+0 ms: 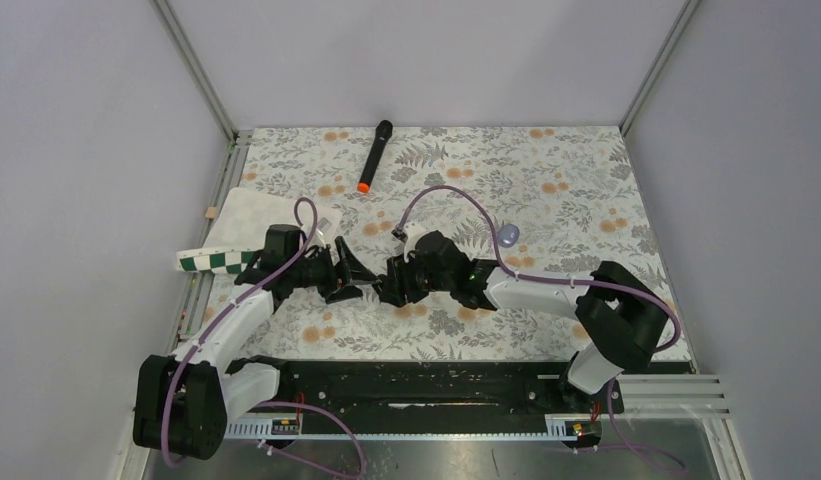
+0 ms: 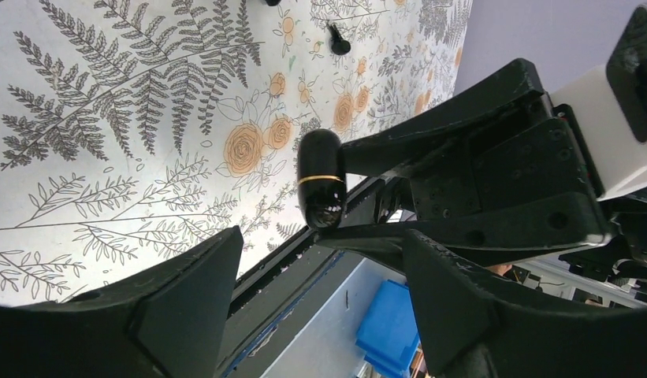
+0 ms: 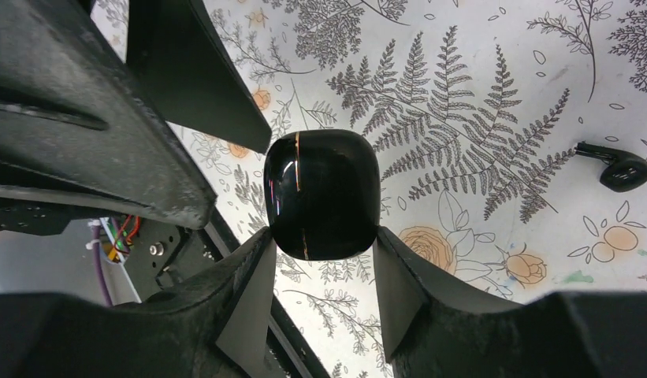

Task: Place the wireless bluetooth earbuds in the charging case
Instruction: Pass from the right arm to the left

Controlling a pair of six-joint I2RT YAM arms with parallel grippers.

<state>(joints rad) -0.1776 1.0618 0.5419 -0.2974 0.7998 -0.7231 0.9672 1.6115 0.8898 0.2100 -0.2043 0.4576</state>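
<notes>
Both wrist views show us what the top view hides: right fingers (image 3: 245, 303) pinching the charging case (image 3: 324, 193), left fingers (image 2: 178, 303) spread.

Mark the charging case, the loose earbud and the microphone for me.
charging case (image 3: 321, 195), right wrist view, middle of its glossy face.
earbud (image 3: 624, 171), right wrist view, its rounded body.
microphone (image 1: 374, 157), top external view, mid black handle.
</notes>
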